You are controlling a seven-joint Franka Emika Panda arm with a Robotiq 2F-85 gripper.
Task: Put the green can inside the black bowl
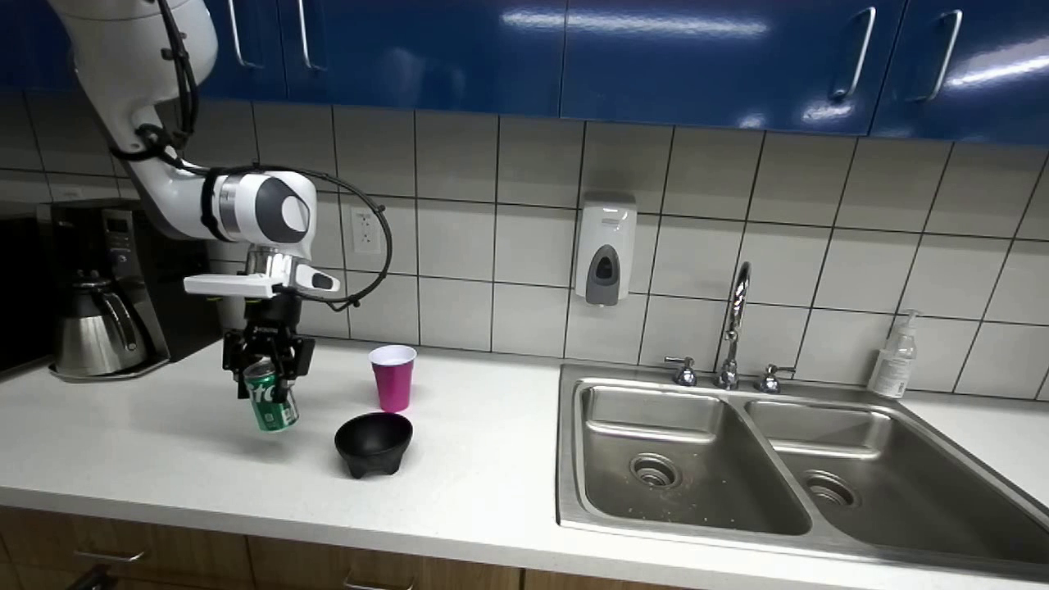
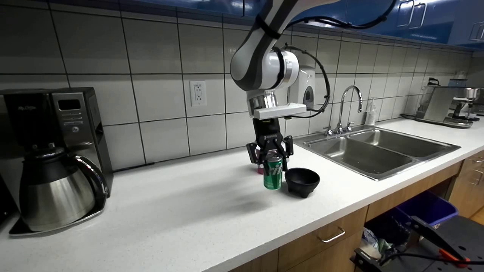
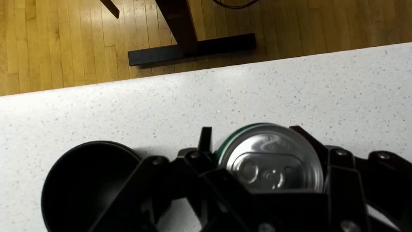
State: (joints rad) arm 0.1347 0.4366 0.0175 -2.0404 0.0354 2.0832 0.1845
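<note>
The black, jointed two-finger gripper [image 3: 256, 141], closest in the wrist view, hangs beside the round, stubby-footed black bowl [image 1: 374, 445], its fingers clamped on the green, silver-topped metal can [image 1: 270, 410], not yet over the bowl. Best to bring the can's base clear of the rim, centre it, lower it upright and release gently.

green can [image 1: 272, 410] with white lettering and silver top, plain black bowl [image 1: 374, 442], black gripper [image 2: 275, 169] to match, hot-pink cup [image 1: 394, 387] that's white inside, seriously blue cabinets [image 1: 410, 53], off-white tiles [image 1: 533, 242] with a dark grid, white counter [image 3: 193, 103] with tiny grey speckles, honey-coloured floor [image 3: 64, 48]
</note>
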